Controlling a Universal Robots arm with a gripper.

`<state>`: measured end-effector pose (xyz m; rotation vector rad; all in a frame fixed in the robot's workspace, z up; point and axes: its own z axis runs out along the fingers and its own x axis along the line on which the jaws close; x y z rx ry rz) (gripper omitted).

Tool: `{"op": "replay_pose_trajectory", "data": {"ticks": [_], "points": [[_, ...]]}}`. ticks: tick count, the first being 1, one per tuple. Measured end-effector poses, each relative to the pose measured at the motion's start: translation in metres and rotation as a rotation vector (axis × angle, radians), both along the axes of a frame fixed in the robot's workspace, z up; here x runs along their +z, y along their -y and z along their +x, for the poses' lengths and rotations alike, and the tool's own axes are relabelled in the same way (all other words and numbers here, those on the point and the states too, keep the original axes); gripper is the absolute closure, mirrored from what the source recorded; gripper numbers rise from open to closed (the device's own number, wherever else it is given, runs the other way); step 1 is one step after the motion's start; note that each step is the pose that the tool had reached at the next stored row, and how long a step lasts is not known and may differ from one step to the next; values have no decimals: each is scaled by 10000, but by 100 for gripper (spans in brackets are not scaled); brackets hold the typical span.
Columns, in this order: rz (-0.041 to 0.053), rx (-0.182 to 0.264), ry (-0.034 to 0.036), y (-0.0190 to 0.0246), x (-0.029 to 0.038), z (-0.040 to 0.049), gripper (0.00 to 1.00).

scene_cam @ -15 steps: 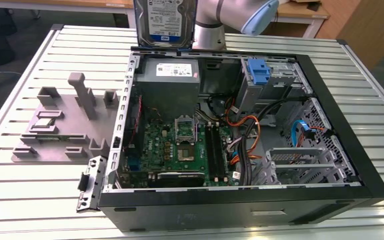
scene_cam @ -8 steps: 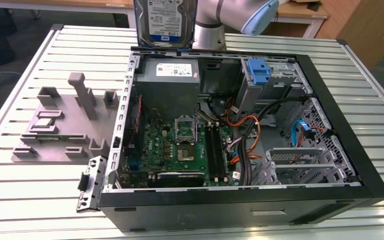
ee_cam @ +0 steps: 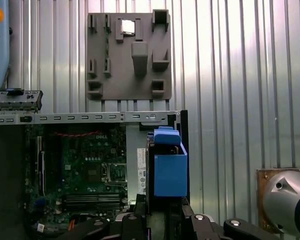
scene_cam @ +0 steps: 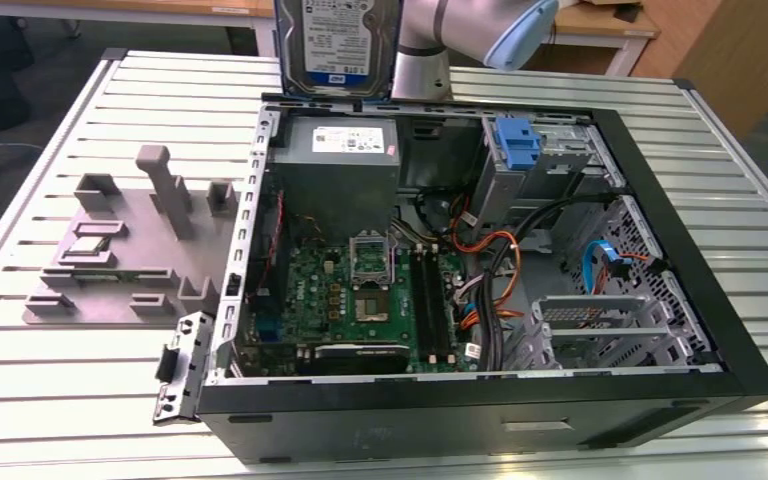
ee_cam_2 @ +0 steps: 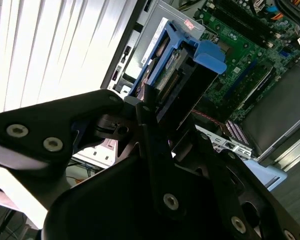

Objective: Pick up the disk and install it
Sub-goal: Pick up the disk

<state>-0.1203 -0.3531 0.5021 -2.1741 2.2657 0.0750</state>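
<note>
The disk [scene_cam: 339,45], a silver drive with a blue-and-white label, hangs upright above the far rim of the open computer case [scene_cam: 704,300] in the exterior view. Both wrist views show its blue carrier bracket [ee_cam: 170,167] [ee_cam_2: 190,55] around the drive. My gripper [ee_cam: 162,212] [ee_cam_2: 152,107] is shut on the disk's end, a black finger [ee_cam_2: 150,125] pressed to each side. The disk is clear of the case, over the corner by the power supply.
Inside the case lie a grey power-supply box [scene_cam: 337,160], the motherboard [scene_cam: 357,290], orange and black cables [scene_cam: 504,270], a blue bracket [scene_cam: 520,145] in the far drive bay and a metal cage [scene_cam: 598,320]. A grey fixture plate [scene_cam: 131,250] sits on the slatted table [scene_cam: 37,380].
</note>
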Motion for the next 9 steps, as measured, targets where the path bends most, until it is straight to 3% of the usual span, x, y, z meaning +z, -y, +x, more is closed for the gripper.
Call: {"op": "replay_pose_trajectory", "data": {"ticks": [9], "points": [[0, -1, 0, 11, 0, 9, 65]]}}
